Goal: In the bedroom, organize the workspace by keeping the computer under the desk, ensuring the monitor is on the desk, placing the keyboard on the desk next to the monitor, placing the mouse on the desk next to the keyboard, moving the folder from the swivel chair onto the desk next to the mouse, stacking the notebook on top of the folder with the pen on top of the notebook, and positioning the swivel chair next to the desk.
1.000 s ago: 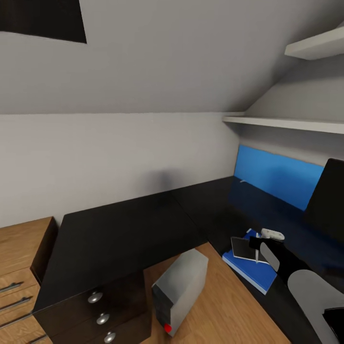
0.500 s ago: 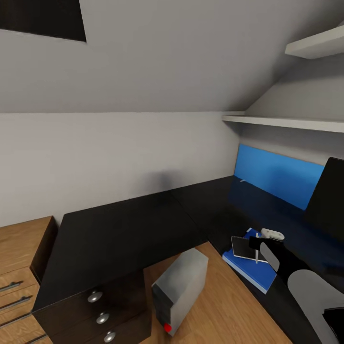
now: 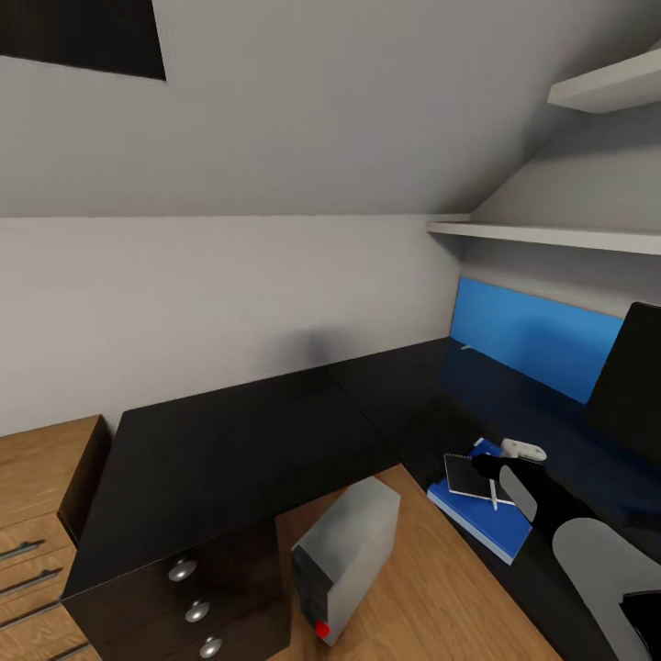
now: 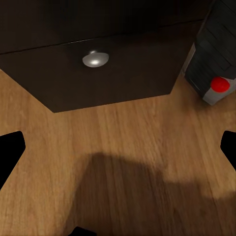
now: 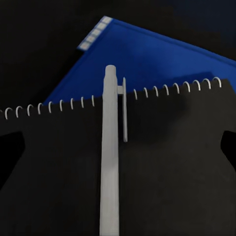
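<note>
A blue folder (image 3: 484,525) lies on the black desk (image 3: 229,450) at the right. A black spiral notebook (image 3: 468,477) rests on it, and a white pen (image 3: 494,497) lies on the notebook. In the right wrist view the pen (image 5: 109,162) lies flat across the notebook (image 5: 167,172), over the folder (image 5: 152,59). My right gripper (image 5: 118,147) hovers open just above them, its fingers clear of the pen. The white mouse (image 3: 522,450) sits just beyond the right gripper (image 3: 508,479). The grey computer (image 3: 347,555) stands on the floor by the desk. My left gripper (image 4: 118,152) is open over the wooden floor.
A dark drawer unit with round knobs (image 3: 182,571) stands left of the computer; one knob (image 4: 95,59) and the computer's red button (image 4: 220,84) show near my left gripper. A blue panel (image 3: 532,344) and a slanted black panel (image 3: 633,386) stand at the back right. White shelves (image 3: 551,237) hang above.
The pen has dropped from upright between my right gripper's fingers to lying on the notebook. The arm and the other things have barely moved.
</note>
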